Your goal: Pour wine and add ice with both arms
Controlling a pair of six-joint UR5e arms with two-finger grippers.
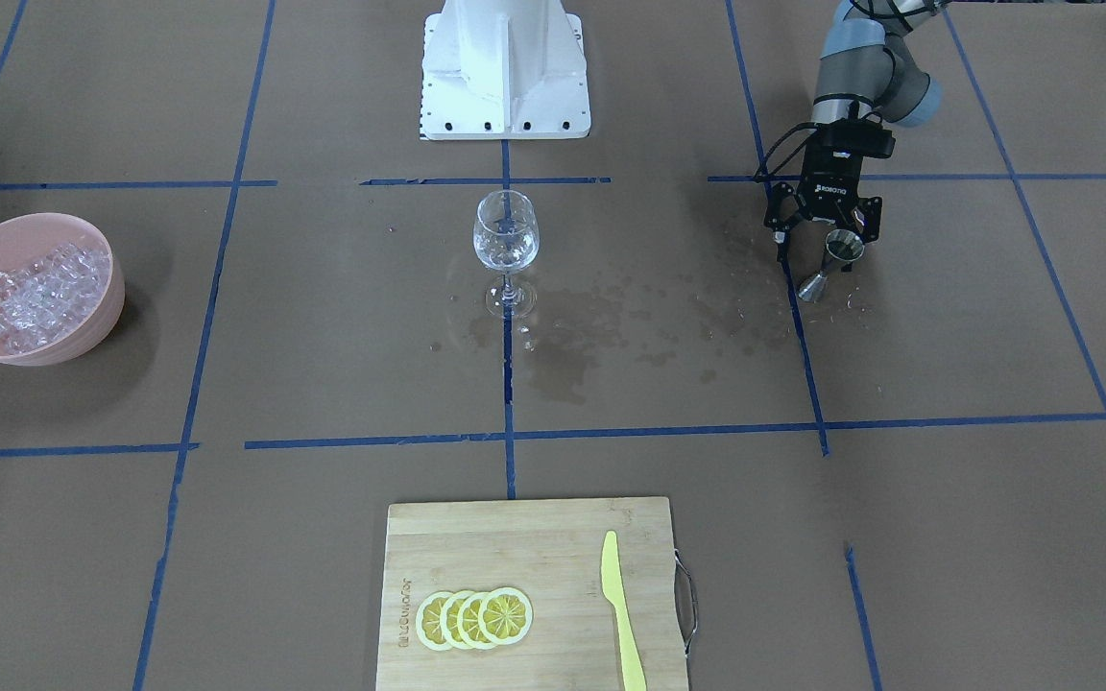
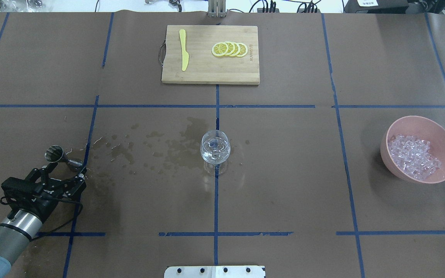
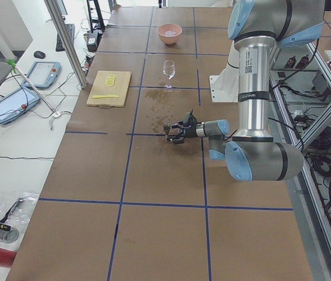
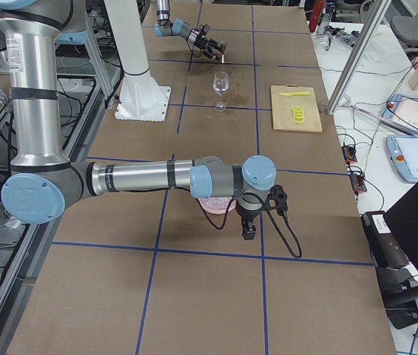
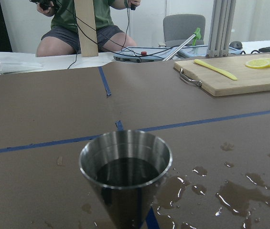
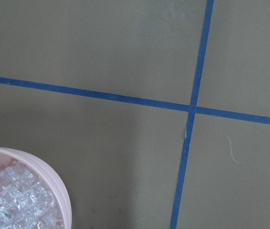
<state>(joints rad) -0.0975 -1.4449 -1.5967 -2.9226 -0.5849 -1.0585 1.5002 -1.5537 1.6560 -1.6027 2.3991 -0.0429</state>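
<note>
A steel jigger (image 1: 831, 261) stands on the table by a blue tape line. My left gripper (image 1: 827, 242) is open, its fingers apart just behind the jigger and not gripping it; both also show in the overhead view, the gripper (image 2: 68, 172) and the jigger (image 2: 59, 155). In the left wrist view the jigger's cup (image 5: 125, 167) looks dark inside. The wine glass (image 1: 506, 238) stands upright mid-table with a little clear liquid. Ice (image 1: 42, 293) fills a pink bowl (image 1: 104, 312). My right gripper (image 4: 249, 231) hangs above the bowl; I cannot tell its state.
Wet patches (image 1: 601, 326) spread between glass and jigger. A wooden board (image 1: 515, 533) at the operators' edge carries lemon slices (image 1: 474, 618) and a yellow knife (image 1: 622, 614). The white pedestal (image 1: 505, 77) stands behind the glass. The right wrist view shows the bowl rim (image 6: 56, 183).
</note>
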